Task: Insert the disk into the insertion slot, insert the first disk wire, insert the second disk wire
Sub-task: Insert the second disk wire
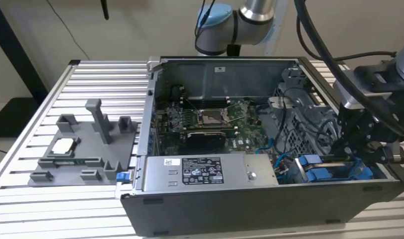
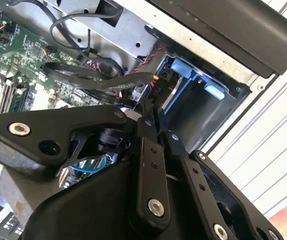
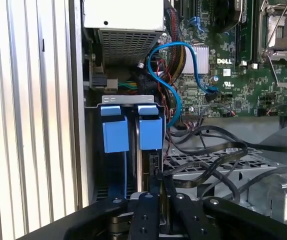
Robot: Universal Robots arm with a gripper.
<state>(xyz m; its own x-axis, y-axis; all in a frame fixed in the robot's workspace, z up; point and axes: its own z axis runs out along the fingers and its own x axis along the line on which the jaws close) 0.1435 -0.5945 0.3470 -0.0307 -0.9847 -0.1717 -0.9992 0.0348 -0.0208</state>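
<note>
The disk (image 3: 150, 133) stands in its blue carrier inside the insertion slot (image 3: 128, 100), the grey bay in the case corner, beside a second blue carrier (image 3: 115, 134). In the exterior view the blue carriers (image 1: 321, 173) lie low at the case's right end, with my gripper (image 1: 344, 155) reaching down onto them. My gripper (image 3: 159, 176) has its fingers pressed together at the disk's rear edge, pinching the black connector of a flat black wire (image 3: 203, 172). In the second wrist view my gripper (image 2: 147, 111) ends at that connector (image 2: 150, 89), just before the blue carrier (image 2: 181, 67).
A grey labelled power-supply box (image 1: 208, 172) fills the case front beside the bay. The green motherboard (image 1: 208, 119) lies behind it. A blue cable (image 3: 176, 75) and several black wires loop near the bay. A grey fixture tray (image 1: 82, 149) sits on the slatted table (image 1: 56, 209).
</note>
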